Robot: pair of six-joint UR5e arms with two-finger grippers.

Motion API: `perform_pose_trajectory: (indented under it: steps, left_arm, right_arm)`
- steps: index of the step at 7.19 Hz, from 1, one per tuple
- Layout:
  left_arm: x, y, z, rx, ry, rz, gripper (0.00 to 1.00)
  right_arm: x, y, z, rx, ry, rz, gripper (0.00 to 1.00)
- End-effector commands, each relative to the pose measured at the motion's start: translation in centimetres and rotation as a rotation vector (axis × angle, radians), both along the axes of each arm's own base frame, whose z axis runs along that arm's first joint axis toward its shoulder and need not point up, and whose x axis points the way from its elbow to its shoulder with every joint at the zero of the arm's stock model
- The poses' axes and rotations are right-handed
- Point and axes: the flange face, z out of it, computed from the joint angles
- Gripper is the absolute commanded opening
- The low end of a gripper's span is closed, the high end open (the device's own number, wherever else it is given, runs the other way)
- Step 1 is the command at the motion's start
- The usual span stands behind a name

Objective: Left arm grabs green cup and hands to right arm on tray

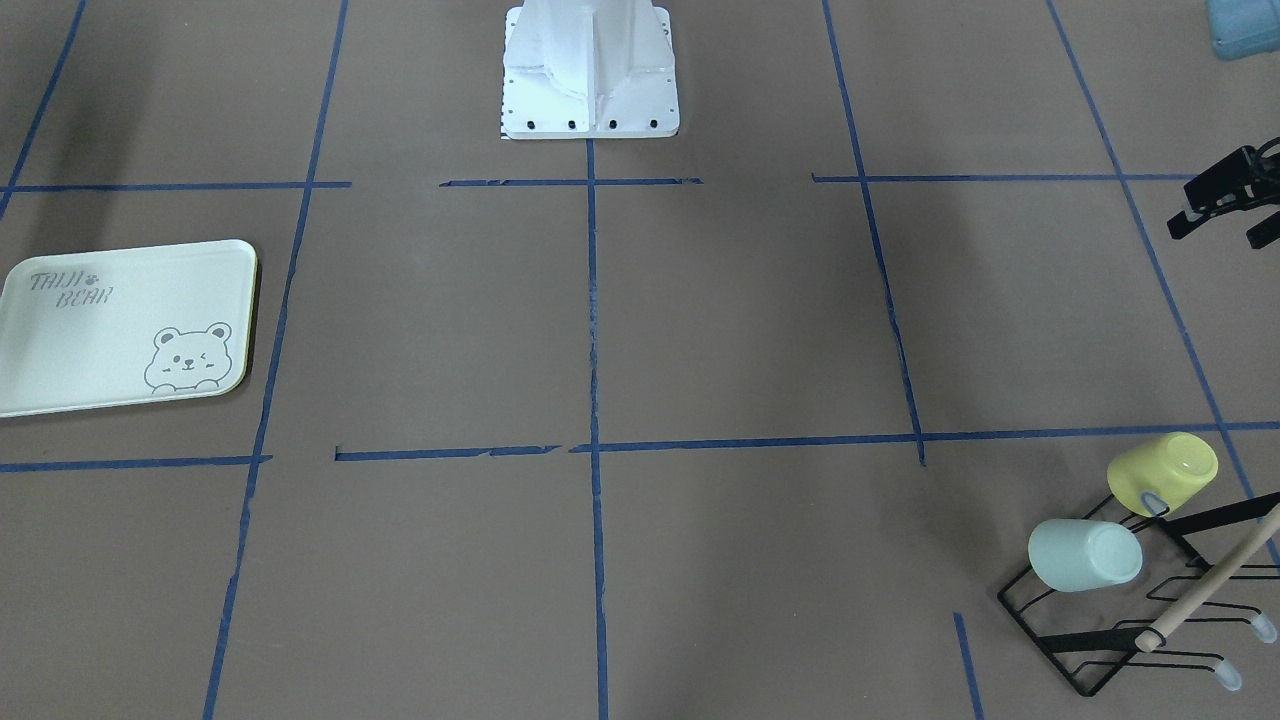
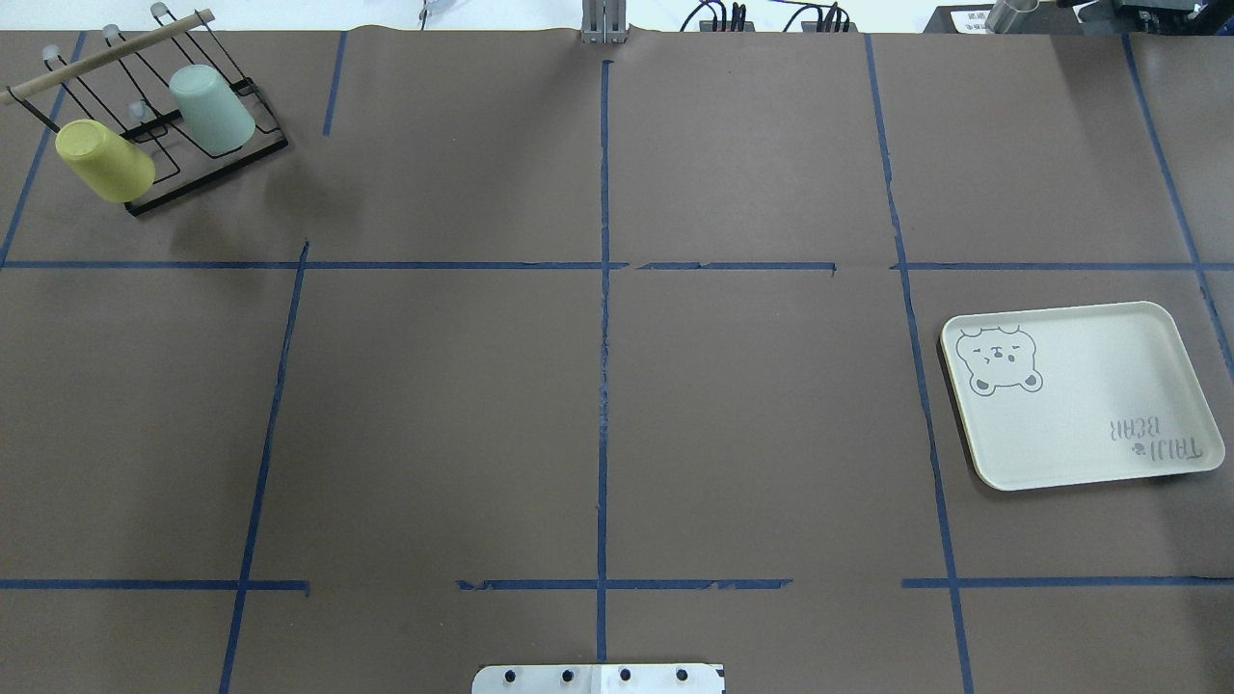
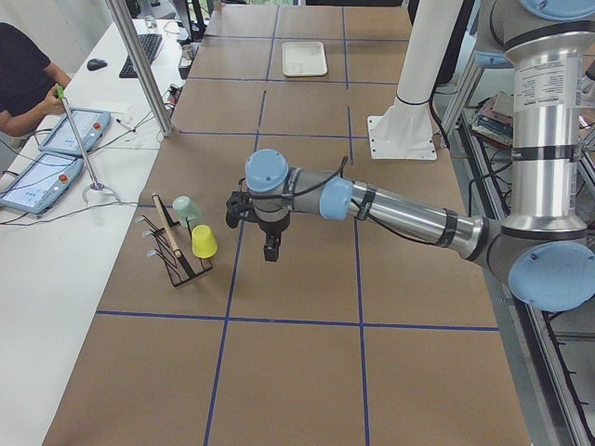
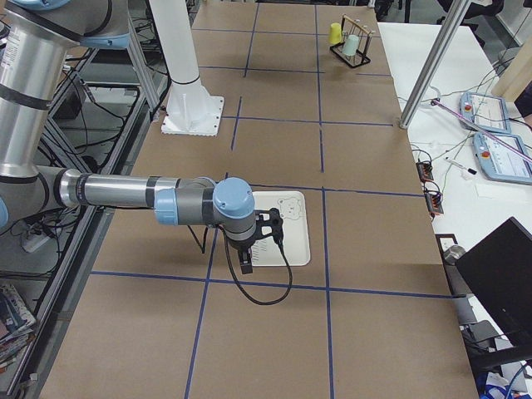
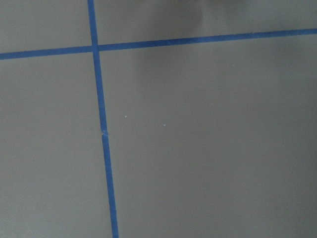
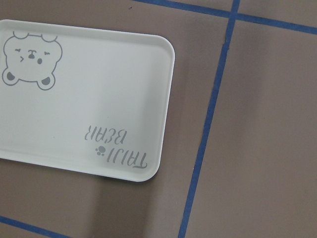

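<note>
Starting from scratch, by the look of it: not yet gripping the green cup point(image 1: 1085, 555), not yet passing it across, not yet placing anything on the tray point(image 1: 100, 350). Finding the green cup upturned and tilted on a peg of the black wire rack point(image 1: 1080, 638), at the far corner on the robot's left, just beside the yellow-green cup point(image 1: 1163, 473) hanging on a neighbouring peg, and touching neither gripper. Hovering the left gripper point(image 1: 1218, 235) over bare brown table point(image 1: 700, 330), near the rack but apart from it, with fingers seeming to stand apart and gripping nothing; seeing only blue tape lines point(image 5: 101, 148) and brown paper through the left wrist camera. Hanging the right gripper point(image 4: 247, 264) over or just beside one edge of the tray, hard to say which, well apart from the cup at the other end of the table; showing it only in a side view, but with those fingers spread. Looking down from the right wrist camera onto the tray, lying flat with no cup on it, bear drawing point(image 6: 29, 57) and lettering point(image 6: 116, 148) in plain sight. Judging everything as left to do: reaching to the rack, lifting the cup off its peg, carrying it toward the middle, handing over, then setting down on the tray.
</note>
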Motion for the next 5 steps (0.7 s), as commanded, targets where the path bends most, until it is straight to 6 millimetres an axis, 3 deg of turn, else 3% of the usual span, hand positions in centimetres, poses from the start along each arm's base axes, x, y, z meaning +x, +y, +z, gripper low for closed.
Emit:
perform_pose_trajectory:
  steps: [1, 2, 5]
  left_arm:
    - [5.7, -6.7, -4.4, -0.012, -0.03, -0.025, 1.0]
    - [8.5, -10.1, -5.3, 0.005, -0.114, -0.049, 1.0]
    - [13.5, -19.1, -7.1, -0.142, -0.136, -0.151, 1.0]
  right_arm:
    - [-0.2, 0.0, 0.0, -0.002, -0.007, -0.006, 1.0]
    - [-0.3, 0.0, 0.1, -0.003, -0.007, -0.007, 1.0]
    - [-0.6, -0.1, 0.1, -0.004, -0.007, -0.016, 1.0]
